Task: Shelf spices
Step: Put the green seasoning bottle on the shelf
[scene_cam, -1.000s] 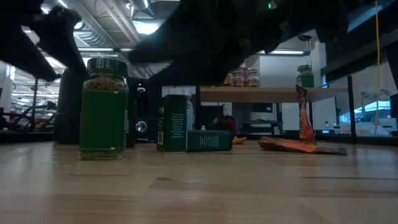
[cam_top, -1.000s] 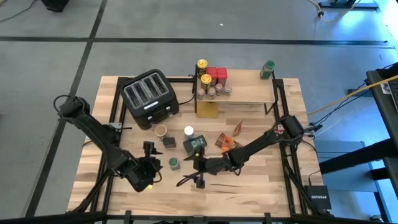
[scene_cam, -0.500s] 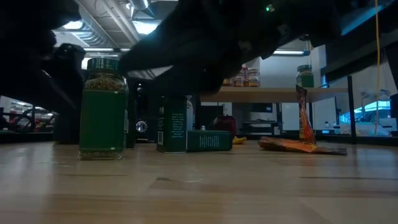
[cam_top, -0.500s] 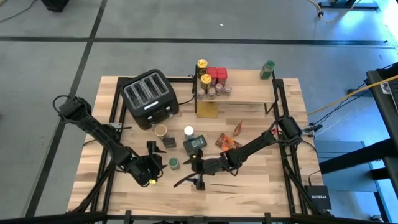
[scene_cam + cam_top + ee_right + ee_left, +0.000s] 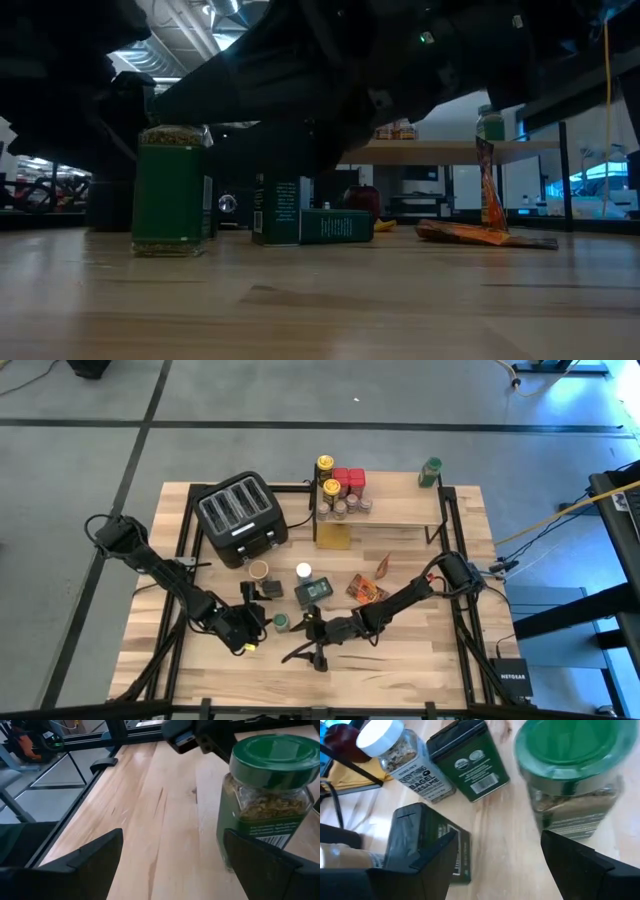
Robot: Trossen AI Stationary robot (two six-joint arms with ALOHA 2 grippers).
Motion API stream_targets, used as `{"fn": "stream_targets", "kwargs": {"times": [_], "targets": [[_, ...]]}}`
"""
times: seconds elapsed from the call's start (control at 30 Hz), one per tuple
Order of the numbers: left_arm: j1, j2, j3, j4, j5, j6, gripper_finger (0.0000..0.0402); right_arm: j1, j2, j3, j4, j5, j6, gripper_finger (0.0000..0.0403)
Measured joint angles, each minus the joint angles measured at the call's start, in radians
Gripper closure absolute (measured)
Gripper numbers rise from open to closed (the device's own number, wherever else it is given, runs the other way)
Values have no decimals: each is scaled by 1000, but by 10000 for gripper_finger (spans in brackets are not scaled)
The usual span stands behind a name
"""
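Note:
A green-lidded spice jar (image 5: 281, 622) stands upright on its base at the table's near middle. My left gripper (image 5: 258, 622) is open just to its left, with the jar (image 5: 570, 770) just past one fingertip. My right gripper (image 5: 305, 623) is open just to its right, and the jar (image 5: 270, 795) rises beyond one finger. Neither gripper plainly touches the jar. More spices stand behind it: a white-lidded jar (image 5: 400, 760), a dark green tin (image 5: 470, 762) and a dark tin (image 5: 427, 845). The shelf (image 5: 385, 512) at the far side carries yellow-, red- and green-lidded jars.
A black toaster (image 5: 240, 515) stands at the far left. A tan-lidded jar (image 5: 259, 570) and orange foil packets (image 5: 365, 588) lie mid-table. A yellow packet (image 5: 335, 537) lies under the shelf. Bare wood runs along the near edge (image 5: 400, 670).
My left gripper has sunk and moved toward the table's right, closing in on the green-lidded jar. My right gripper has dropped a little and edged toward the jar from the other side. Both have stayed open, and the jar has stayed upright.

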Motion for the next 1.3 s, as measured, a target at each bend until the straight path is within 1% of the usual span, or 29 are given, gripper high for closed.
{"fn": "stream_targets", "kwargs": {"times": [0.23, 0.63, 0.73, 0.87, 1.0, 1.17, 1.3], "targets": [[32, 0, 0, 3, -77, -13, 123, 0, 0, 0, 0, 1, 0, 52], [40, 1, 0, 64, -63, -9, 123, 1, 0, 0, 4, 45, 1, 52], [40, 1, 0, 75, -53, 1, 123, 1, 3, 13, 0, 1, 1, 52], [42, 1, 0, 78, -50, 10, 123, 1, 45, 64, 3, -61, 2, 52], [43, 1, 0, 78, -50, 8, 123, -4, 64, 96, -76, -68, 2, 52], [41, 1, 0, 76, -51, 5, 123, -6, 63, 117, -98, -68, -6, 52], [41, 1, 0, 76, -43, -8, 123, -5, 63, 117, -98, -24, -25, 52]]}}
